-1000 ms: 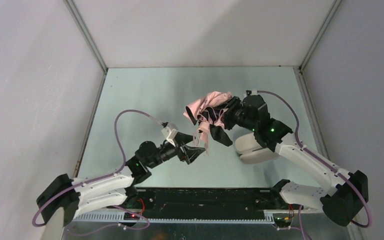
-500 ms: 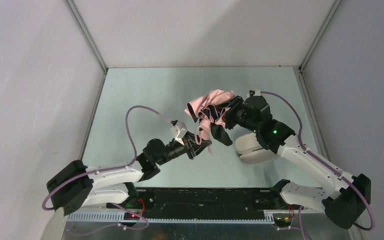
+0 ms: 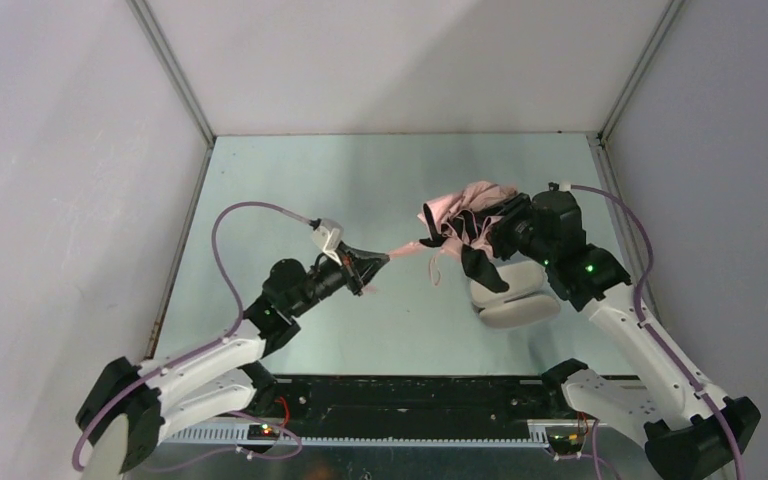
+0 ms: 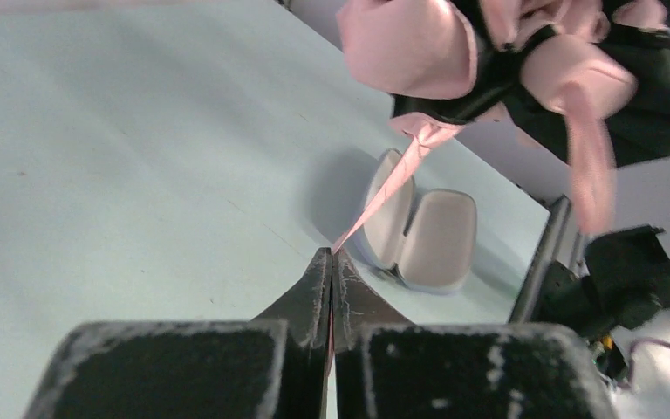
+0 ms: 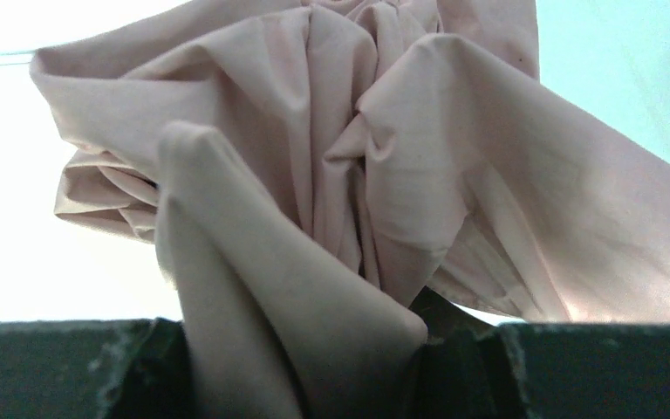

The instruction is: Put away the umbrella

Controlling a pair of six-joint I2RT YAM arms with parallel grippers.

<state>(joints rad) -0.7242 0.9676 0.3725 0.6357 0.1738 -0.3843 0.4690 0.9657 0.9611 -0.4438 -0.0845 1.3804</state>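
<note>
1. My left gripper [image 3: 372, 263] has its jaws pressed together, pinching the end of the pink strap [image 4: 386, 194], which runs taut above the table [image 3: 290, 190].
2. The umbrella [image 3: 463, 203] is held bunched up off the table, near the open grey case [image 3: 512, 300].
3. My right gripper [image 3: 488, 226] clamps the umbrella's crumpled fabric between its jaws.

The umbrella [image 3: 465, 205] is a crumpled wad of pale salmon-pink fabric with dark undersides showing. It is held up off the counter [image 3: 290, 190] on the right side, its folds clamped in the right pincer [image 3: 498, 225]. A thin pink strap [image 4: 382, 190] slants taut from the bundle down to the left pincer [image 3: 370, 262], which is pinched tight on its end. Another pink strip [image 4: 591, 166] dangles loose below the bundle.
</note>
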